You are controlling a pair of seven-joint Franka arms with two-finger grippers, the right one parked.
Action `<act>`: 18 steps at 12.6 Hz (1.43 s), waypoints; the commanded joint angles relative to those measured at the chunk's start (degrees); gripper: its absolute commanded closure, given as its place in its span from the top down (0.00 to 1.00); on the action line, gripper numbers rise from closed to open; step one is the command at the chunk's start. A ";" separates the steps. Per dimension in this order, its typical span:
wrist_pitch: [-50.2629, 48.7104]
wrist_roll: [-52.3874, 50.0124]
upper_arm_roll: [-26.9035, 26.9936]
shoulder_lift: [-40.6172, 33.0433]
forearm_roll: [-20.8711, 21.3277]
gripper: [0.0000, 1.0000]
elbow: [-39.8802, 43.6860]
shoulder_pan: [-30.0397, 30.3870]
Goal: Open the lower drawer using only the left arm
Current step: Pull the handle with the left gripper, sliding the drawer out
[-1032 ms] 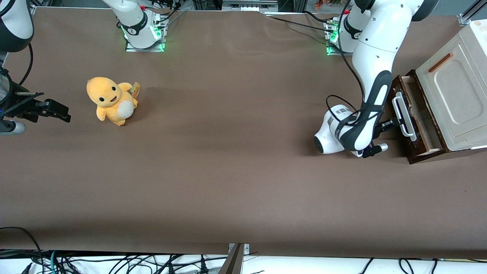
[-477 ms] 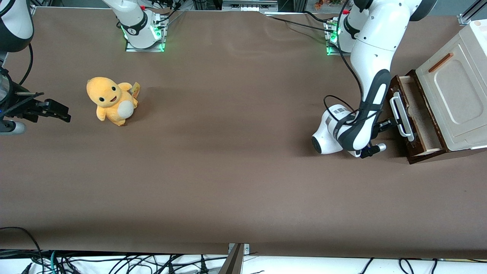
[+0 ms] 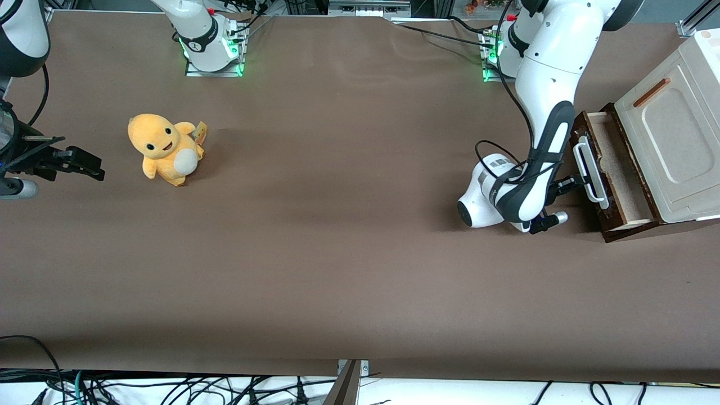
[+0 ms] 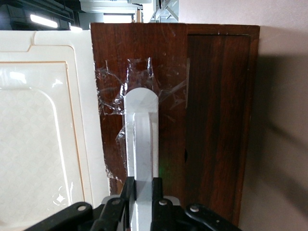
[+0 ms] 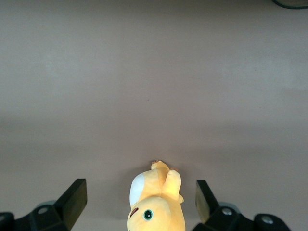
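Note:
The lower drawer (image 3: 619,169) stands partly pulled out of the cabinet at the working arm's end of the table, its pale tray showing. Its dark brown front (image 4: 144,82) carries a long white loop handle (image 3: 589,171) (image 4: 142,139). The left arm (image 3: 548,101) reaches down in front of the drawer. Its black gripper (image 3: 574,183) (image 4: 143,190) is shut on the white handle, one finger pressed on each side of the bar.
The cream cabinet panel (image 3: 669,129) with a slim orange-brown handle (image 3: 651,93) sits above the drawer. A yellow plush toy (image 3: 164,148) (image 5: 156,207) sits toward the parked arm's end. Brown table covering (image 3: 337,225) spreads between them.
The gripper, still shut on the handle, has moved slightly toward the parked arm's end, and the drawer has slid a little farther out of the cabinet.

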 commanded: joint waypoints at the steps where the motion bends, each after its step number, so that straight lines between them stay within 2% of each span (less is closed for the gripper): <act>1: -2.92 0.69 -0.03 -0.74 -4.32 0.16 0.80 -2.03; 10: -3.89 0.78 -0.03 -0.74 -6.60 0.16 2.38 -3.43; 16: -3.89 0.78 -0.03 -0.74 -6.61 0.16 2.38 -3.52; 18: -3.89 0.78 -0.03 -0.65 -6.61 0.21 2.38 -3.52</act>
